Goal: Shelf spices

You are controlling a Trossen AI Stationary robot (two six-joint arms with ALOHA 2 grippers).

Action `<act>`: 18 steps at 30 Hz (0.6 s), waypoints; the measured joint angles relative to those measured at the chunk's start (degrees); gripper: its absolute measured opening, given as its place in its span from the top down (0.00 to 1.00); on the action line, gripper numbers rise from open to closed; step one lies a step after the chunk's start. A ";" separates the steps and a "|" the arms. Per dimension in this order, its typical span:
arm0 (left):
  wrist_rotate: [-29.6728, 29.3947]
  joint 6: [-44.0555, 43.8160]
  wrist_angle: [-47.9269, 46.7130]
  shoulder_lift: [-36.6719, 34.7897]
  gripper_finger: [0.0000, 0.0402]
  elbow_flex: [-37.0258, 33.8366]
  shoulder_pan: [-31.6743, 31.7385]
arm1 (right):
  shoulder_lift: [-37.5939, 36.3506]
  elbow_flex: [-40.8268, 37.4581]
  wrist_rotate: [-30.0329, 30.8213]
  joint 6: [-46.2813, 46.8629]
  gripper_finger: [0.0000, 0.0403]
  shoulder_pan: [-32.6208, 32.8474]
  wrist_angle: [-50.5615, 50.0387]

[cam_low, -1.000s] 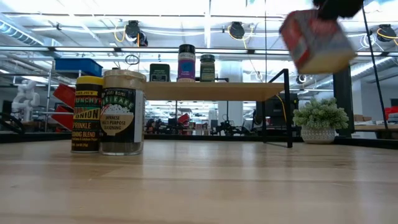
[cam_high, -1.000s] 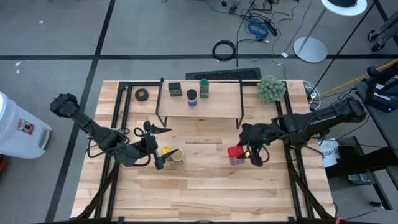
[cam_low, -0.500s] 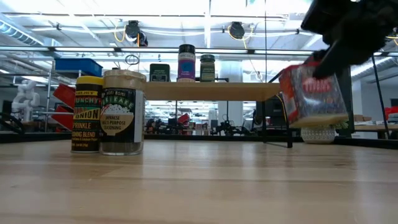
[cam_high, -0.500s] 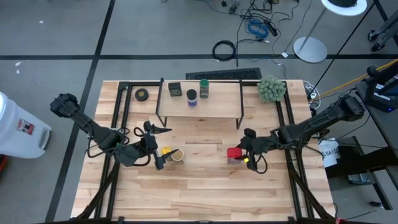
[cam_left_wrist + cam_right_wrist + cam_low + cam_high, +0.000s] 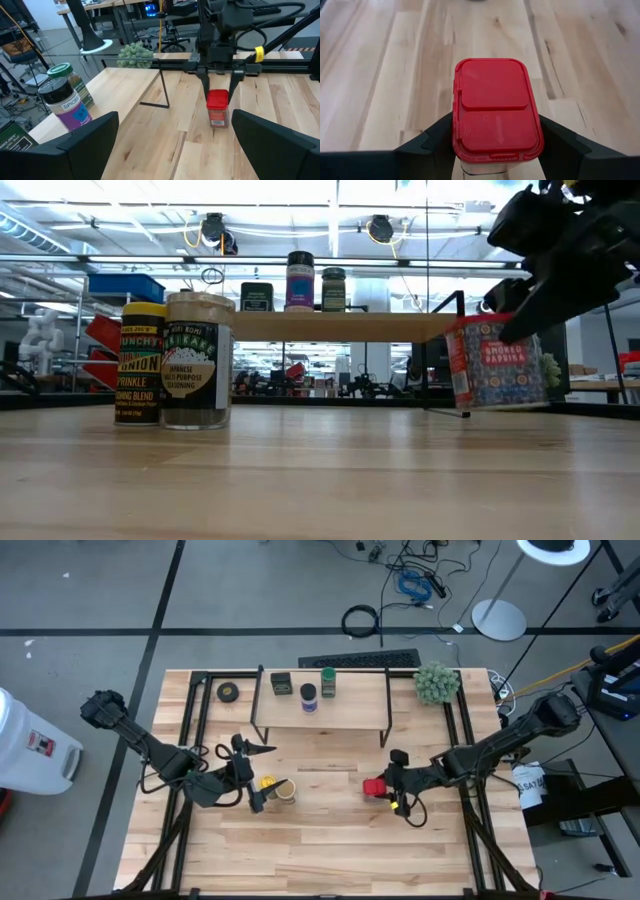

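I am looking at the left gripper (image 5: 243, 783) first: it is hovering high over the table (image 5: 330, 850) with its fingers spread wide and nothing between them, just beside the yellow-lidded jar (image 5: 266, 783) and the tan-lidded jar (image 5: 285, 790), which are standing side by side on the bare wood in front of the shelf (image 5: 345, 712). In the low view I am seeing those two jars upright and touching each other.

Farther along, the shelf is carrying three spices on its light top board: the dark boxy tin (image 5: 281, 683), then the black-lidded jar (image 5: 309, 694), then the green-lidded jar (image 5: 328, 679). A black tape roll (image 5: 229, 692) is lying on the table to the left of the shelf, and a fuzzy green plant ball (image 5: 437, 682) is sitting off its right end.

On the right, the right gripper (image 5: 383, 790) is clamping the red square tin (image 5: 373, 787) between its two fingers, in front of the shelf's right end. From the low view the tin looks nearly upright, tilted slightly, its base at or just above the tabletop; I cannot tell whether it is touching.
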 joint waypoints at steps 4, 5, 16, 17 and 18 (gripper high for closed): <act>0.00 -0.02 0.17 0.00 0.01 0.00 0.00 | 2.24 -0.01 0.02 0.00 0.47 0.00 -0.29; 0.00 -0.02 0.19 0.00 0.01 0.00 0.00 | 2.63 0.00 0.06 0.00 0.47 0.00 -0.09; 0.02 -0.15 0.17 0.00 0.01 0.00 0.98 | 5.45 0.04 0.07 -0.52 0.47 -0.03 3.45; 0.04 -0.19 0.16 0.04 0.01 0.00 1.07 | 5.45 0.04 0.04 -0.52 0.47 -0.05 3.45; 0.05 -0.19 0.19 0.11 0.01 0.00 1.20 | 5.45 0.04 0.03 -0.52 0.47 -0.05 3.45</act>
